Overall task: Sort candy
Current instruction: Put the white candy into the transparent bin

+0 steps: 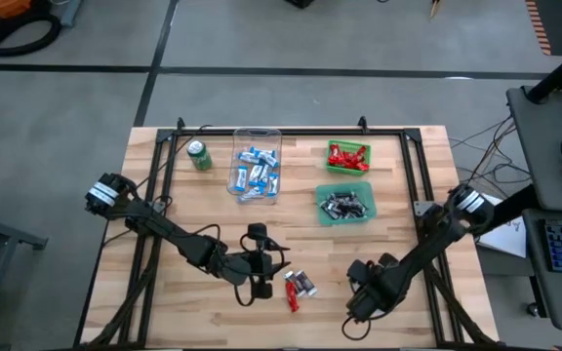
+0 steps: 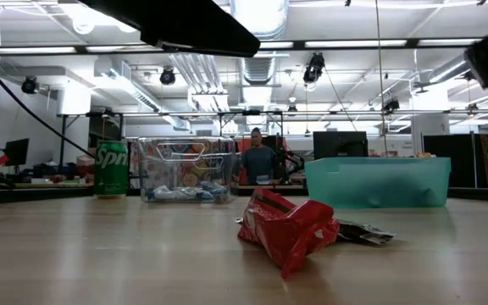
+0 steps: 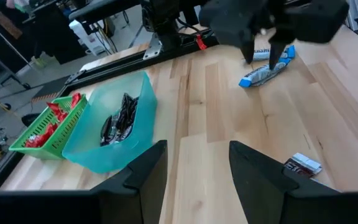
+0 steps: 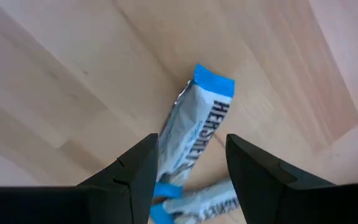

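My right gripper (image 4: 190, 177) stands open and points down over two blue-and-white candy bars (image 4: 196, 127) that lie on the table near its front right; its fingers straddle the upper bar without visibly touching it. From the left wrist view the same gripper (image 3: 265, 53) hovers just above those bars (image 3: 267, 67). My left gripper (image 3: 194, 180) is open and empty, raised near the table's middle front (image 1: 271, 263). Beside it a red candy (image 1: 292, 295) and two black-and-silver candies (image 1: 305, 284) lie flat on the wood.
At the back stand a clear container (image 1: 257, 166) of blue-and-white candy, a green basket (image 1: 347, 156) of red candy, a teal bin (image 1: 345, 203) of black-and-silver candy and a green soda can (image 1: 199, 154). A black frame (image 1: 154, 195) borders the table. A person (image 2: 259, 161) sits beyond.
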